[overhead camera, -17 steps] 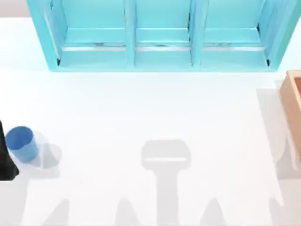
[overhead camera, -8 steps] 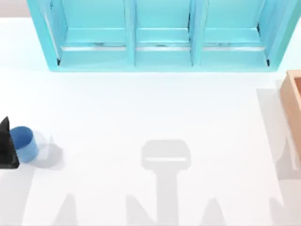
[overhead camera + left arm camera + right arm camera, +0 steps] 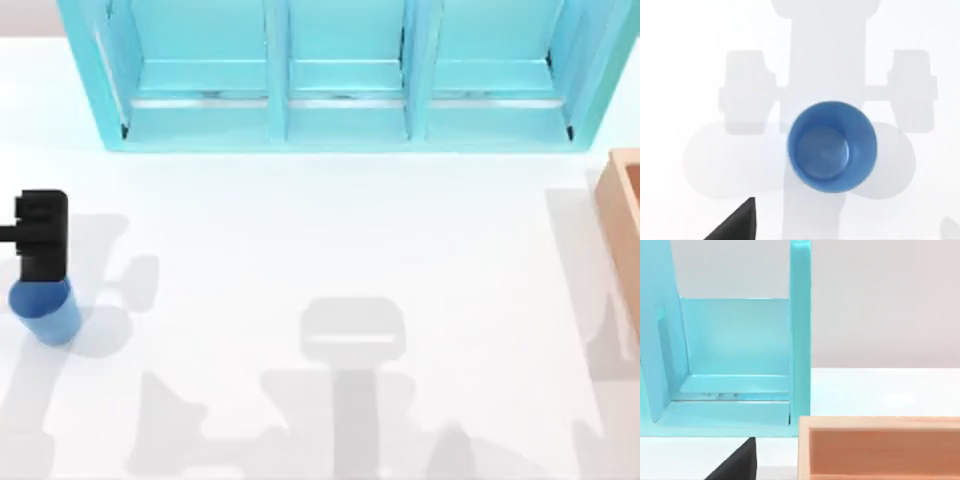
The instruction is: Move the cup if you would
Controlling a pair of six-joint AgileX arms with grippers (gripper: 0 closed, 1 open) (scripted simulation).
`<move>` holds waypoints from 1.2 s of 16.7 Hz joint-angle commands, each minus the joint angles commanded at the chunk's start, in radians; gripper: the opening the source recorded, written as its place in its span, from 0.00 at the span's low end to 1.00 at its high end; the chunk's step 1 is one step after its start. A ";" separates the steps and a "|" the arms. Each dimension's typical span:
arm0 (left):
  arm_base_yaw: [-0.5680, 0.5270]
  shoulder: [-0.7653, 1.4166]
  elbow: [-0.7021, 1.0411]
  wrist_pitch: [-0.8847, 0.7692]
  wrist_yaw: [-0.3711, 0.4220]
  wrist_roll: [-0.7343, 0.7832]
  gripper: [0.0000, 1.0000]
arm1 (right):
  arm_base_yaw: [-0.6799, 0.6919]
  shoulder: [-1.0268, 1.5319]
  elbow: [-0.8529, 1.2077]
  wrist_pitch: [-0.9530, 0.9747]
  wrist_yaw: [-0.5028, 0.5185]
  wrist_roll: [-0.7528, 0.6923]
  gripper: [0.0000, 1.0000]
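white worktop [image 3: 300,230] all round, pale and bare in the middle, crossed by soft grey shadows. teal cabinet [image 3: 340,80] along the far edge, three open bays. wooden box [image 3: 625,215] off to the right of the cabinet, at the worktop's edge.

the cup [image 3: 44,310] upright, well in front of the cabinet's left end, close to the worktop's left edge. blue, open mouth up, seen straight down into in the left wrist view [image 3: 831,146], empty, nothing touching it.

left tool [image 3: 42,235] hanging above the cup, on the cabinet side of it, overlapping the rim from the top view. no clear sight of the fingers: cannot tell whether apart or together. one dark fingertip [image 3: 735,224] at the edge of the left wrist view, clear of the cup. not gripping anything, judging by the untouched cup.

right arm parked near the wooden box; right wrist view looking at the cabinet's end bay [image 3: 735,365] and the box [image 3: 880,447]; fingers there likewise impossible to judge.

risks from here, as a guess only: cup light and handleless, so a descent slightly off centre could land a finger on the rim and tip or skid it. standing so near the left edge, a sideways nudge could send it off the worktop. closing too high on the wall could squeeze it out of the grip.
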 joint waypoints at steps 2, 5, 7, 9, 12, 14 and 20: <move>-0.013 0.181 0.141 -0.122 -0.002 -0.013 1.00 | 0.000 0.000 0.000 0.000 0.000 0.000 1.00; -0.031 0.413 0.323 -0.275 -0.001 -0.030 1.00 | 0.000 0.000 0.000 0.000 0.000 0.000 1.00; -0.041 0.530 0.416 -0.351 0.002 -0.038 1.00 | 0.000 0.000 0.000 0.000 0.000 0.000 1.00; -0.047 0.608 0.481 -0.401 0.005 -0.043 1.00 | 0.000 0.000 0.000 0.000 0.000 0.000 1.00; -0.050 0.646 0.513 -0.425 0.008 -0.046 1.00 | 0.000 0.000 0.000 0.000 0.000 0.000 1.00; -0.050 0.646 0.513 -0.425 0.008 -0.046 1.00 | 0.000 0.000 0.000 0.000 0.000 0.000 1.00; -0.047 0.665 0.449 -0.349 0.008 -0.042 1.00 | 0.000 0.000 0.000 0.000 0.000 0.000 1.00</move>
